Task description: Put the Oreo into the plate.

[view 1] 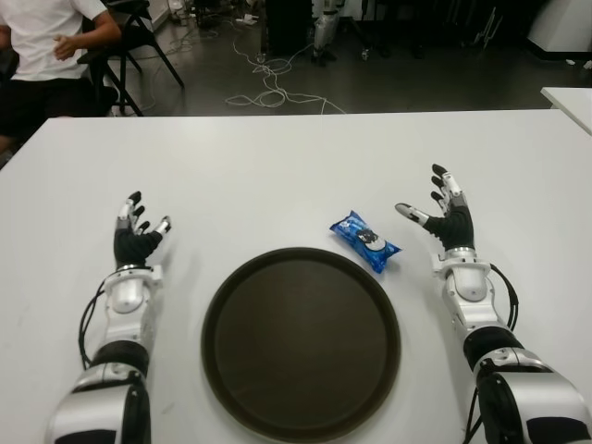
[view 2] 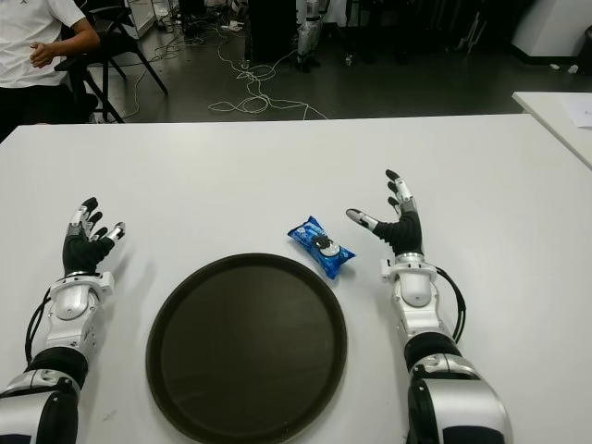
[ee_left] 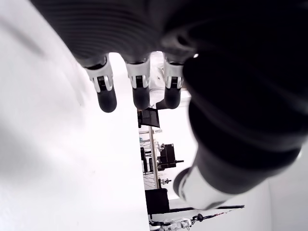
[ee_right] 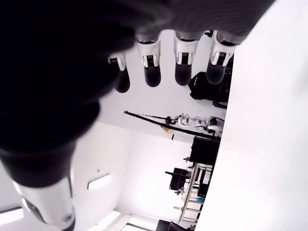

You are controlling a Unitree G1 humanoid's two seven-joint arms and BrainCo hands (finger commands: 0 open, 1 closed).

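Blue Oreo pack (view 1: 366, 241) beside dark plate (view 1: 231, 370) — left hand (view 1: 137, 233), right hand (view 1: 442, 215) both spread, empty.

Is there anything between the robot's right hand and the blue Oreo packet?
Nothing. In the left eye view, only bare white table separates the open right hand from the Oreo packet, which lies just beyond the dark plate's rim.
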